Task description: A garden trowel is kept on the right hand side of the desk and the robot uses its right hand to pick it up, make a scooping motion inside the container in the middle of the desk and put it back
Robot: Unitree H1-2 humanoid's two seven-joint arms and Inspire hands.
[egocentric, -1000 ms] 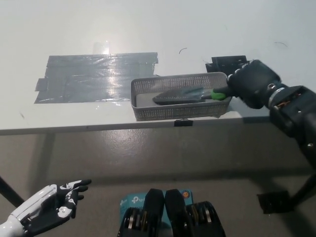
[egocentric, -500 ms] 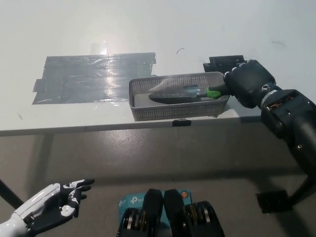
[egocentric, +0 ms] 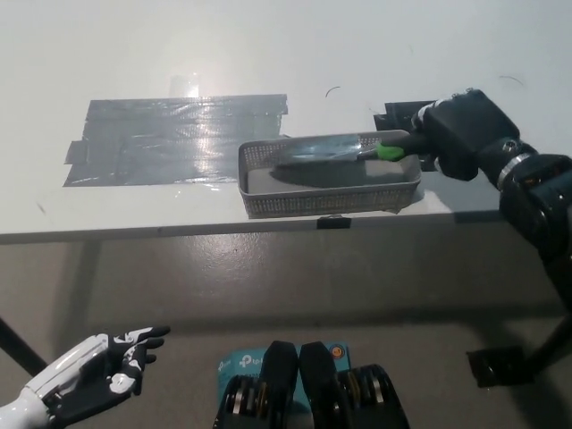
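Looking down from the robot's head, I see a white table (egocentric: 134, 54) with a glare spot on its top, filling the upper half of the scene. Past its front edge lies a dull grey-brown floor (egocentric: 268, 286). A broad patch of grey tape (egocentric: 170, 143) is stuck on the table's left part. A small black patch (egocentric: 400, 113) sits toward the right side, just behind the working hand. One grey mesh container (egocentric: 322, 198) stands close to the front edge, about midway along it, with a small black tab (egocentric: 332, 222) on the edge just below it.

The black right hand (egocentric: 460, 134) reaches in from the table's right side. Its fingers (egocentric: 431, 116) are wrapped tight round the handle of the garden trowel (egocentric: 335, 147). Only the green end and a black stretch of the handle show past them (the rest is buried in the grip). The grey blade points toward the table's left and lies roughly level over the container's far rim, clear of the container's bottom. I cannot tell whether it touches the rim.

The white left hand (egocentric: 85, 384) hangs low beyond the front edge, over the floor, its fingers spread and holding nothing.

By count: one trowel, one container, one tape patch, two robot hands.
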